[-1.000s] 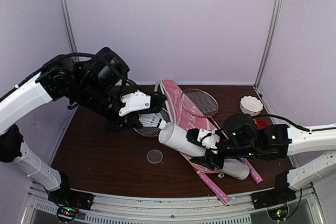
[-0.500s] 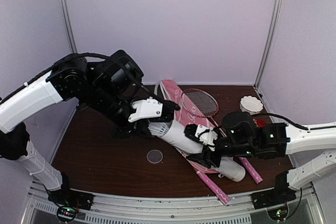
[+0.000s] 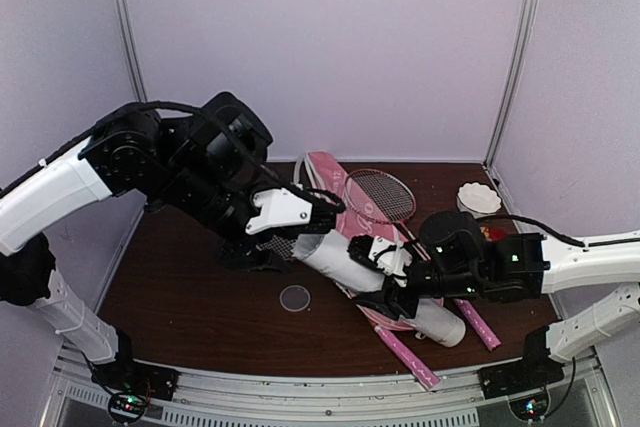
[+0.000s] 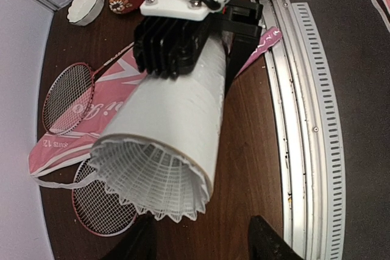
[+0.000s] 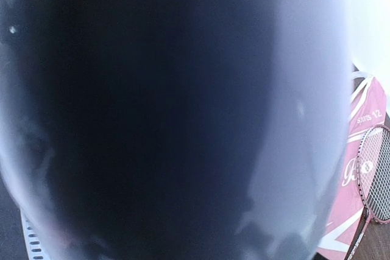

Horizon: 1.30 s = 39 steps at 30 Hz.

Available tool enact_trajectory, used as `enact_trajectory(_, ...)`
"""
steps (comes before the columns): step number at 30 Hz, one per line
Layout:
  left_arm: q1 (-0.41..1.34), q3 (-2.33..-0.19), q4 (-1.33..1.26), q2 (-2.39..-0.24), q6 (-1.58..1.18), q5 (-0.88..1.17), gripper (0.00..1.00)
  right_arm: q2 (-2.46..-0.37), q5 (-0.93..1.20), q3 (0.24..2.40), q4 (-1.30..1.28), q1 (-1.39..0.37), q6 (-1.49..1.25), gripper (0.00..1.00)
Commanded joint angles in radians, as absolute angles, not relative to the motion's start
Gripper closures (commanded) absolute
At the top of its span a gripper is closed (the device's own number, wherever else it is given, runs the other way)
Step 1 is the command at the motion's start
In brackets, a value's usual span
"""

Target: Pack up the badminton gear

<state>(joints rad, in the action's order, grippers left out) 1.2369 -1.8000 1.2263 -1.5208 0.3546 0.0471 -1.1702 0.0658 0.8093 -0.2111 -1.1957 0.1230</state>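
One tube (image 4: 183, 120) clamped in right end effector (image 4: 207, 41); left end effector (image 4: 204, 243) wide, empty.

Long white ribbed tube (image 3: 335, 259) slants across the middle of the table (image 3: 190, 297), open end toward the left, a white plastic shuttlecock (image 4: 149, 190) lodged in its mouth with the skirt sticking out. Behind it, a pink cover (image 3: 325, 179) with white stripes lies flat, one red-framed racquet (image 3: 380, 195) resting its head on it, a second racquet (image 4: 100, 205) just beside it; their pink handles pass beneath the tube
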Motion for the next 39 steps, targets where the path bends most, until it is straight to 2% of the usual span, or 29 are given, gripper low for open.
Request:
enact_trajectory(1,1.239,-1.72,1.083,-1.43,0.345,0.093,0.43,-1.13,0.061,0.807,-0.146,-1.203,0.115,0.64)
enact_trajectory(11,1.239,-1.605,0.884,-1.393,0.337,0.21,0.42,-1.11,0.069,0.812,-0.128,-1.203,0.12,0.64)
enact_trajectory(27,1.239,-1.57,0.824,-1.522,0.378,0.352,0.46,-1.064,0.047,0.82,-0.107,-1.204,0.118,0.64)
enact_trajectory(34,1.239,-1.595,0.763,-1.583,0.388,0.383,0.44,-1.067,0.051,0.83,-0.094,-1.203,0.118,0.64)
enact_trajectory(39,1.227,-1.594,0.761,-1.521,0.382,0.336,0.4,-1.05,0.024,0.812,-0.103,-1.203,0.12,0.64)
